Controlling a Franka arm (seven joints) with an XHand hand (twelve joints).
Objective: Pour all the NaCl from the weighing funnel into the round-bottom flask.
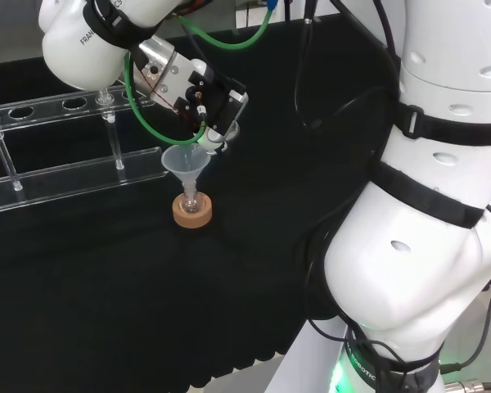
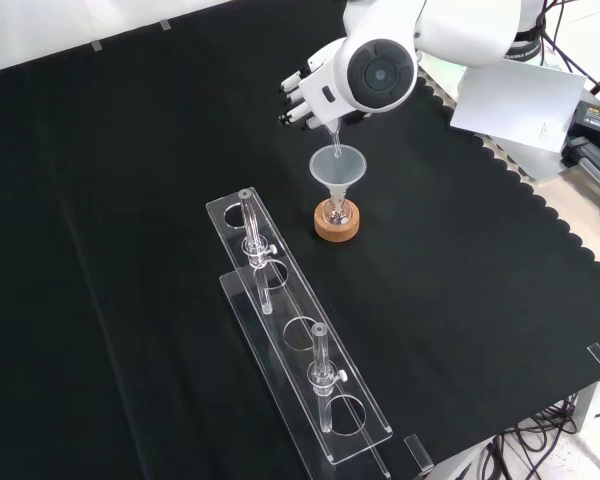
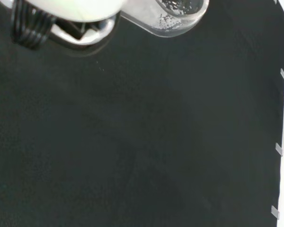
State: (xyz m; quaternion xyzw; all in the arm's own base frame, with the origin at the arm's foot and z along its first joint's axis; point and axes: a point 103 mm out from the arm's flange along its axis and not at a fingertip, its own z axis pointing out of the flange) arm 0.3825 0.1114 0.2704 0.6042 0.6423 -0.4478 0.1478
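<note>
Hand [image 1: 209,102] poised above clear plastic funnel [image 1: 184,162], fingers curled round the weighing funnel [image 3: 173,16], its spout angled down to the funnel's rim. Funnel sits in the neck of the small round-bottom flask [image 1: 191,201], on a cork ring [image 1: 192,212] near mid-desk [image 1: 106,311]. Clear acrylic racks [image 2: 295,340] lie just beside the ring in front view; bare black cloth on every other side, scalloped edge well off. Wrist view: white grains clinging inside the weighing funnel's glass wall. Front view: a white arm link covers part of the hand.
</note>
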